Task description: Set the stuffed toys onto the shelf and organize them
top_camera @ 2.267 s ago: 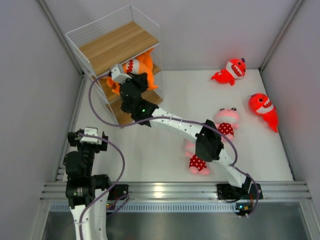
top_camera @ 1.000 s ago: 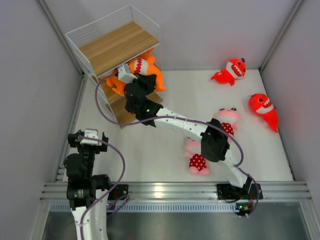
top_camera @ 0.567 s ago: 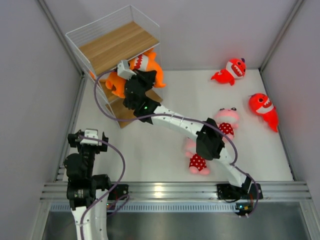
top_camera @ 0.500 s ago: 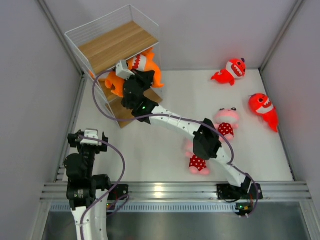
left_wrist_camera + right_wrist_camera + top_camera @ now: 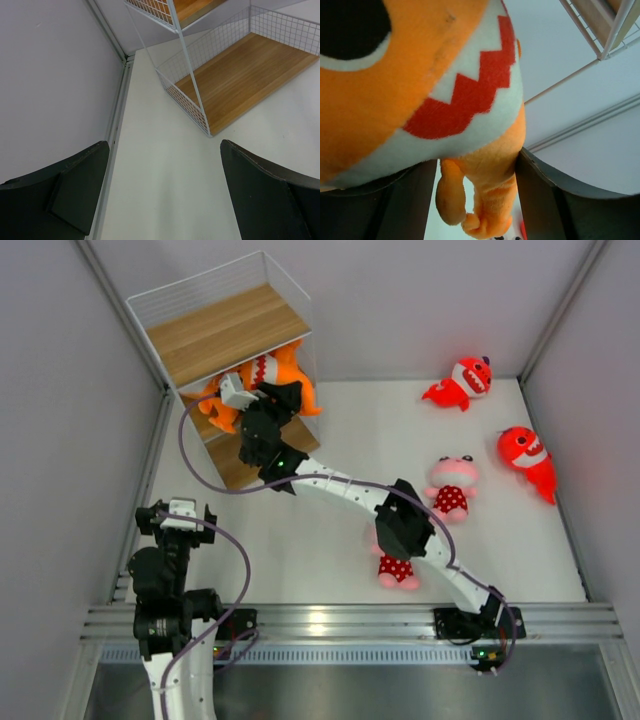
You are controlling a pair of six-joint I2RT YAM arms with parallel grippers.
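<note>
An orange shark (image 5: 272, 370) with a white toothy mouth sits at the front edge of the shelf's (image 5: 215, 330) middle tier, beside another orange toy (image 5: 214, 408) deeper in. My right gripper (image 5: 252, 392) is at this shark. In the right wrist view the shark (image 5: 420, 65) fills the frame, its body hanging between the parted fingers (image 5: 545, 200) of the right gripper (image 5: 475, 200); one finger touches it, the other stands off. My left gripper (image 5: 165, 190) is open over bare table near the shelf's bottom board (image 5: 245, 75). Two red sharks (image 5: 462, 380) (image 5: 528, 460) and two pink animals (image 5: 452, 485) (image 5: 395, 565) lie on the table.
Grey walls close in the white table on the left, back and right. The shelf stands in the far left corner. My right arm (image 5: 400, 525) stretches diagonally across the table, partly over the nearer pink animal. A metal rail runs along the near edge.
My right gripper stayed at the orange shark on the middle tier, and its jaws have parted. The shelf shifted slightly left. The left arm has not moved.
</note>
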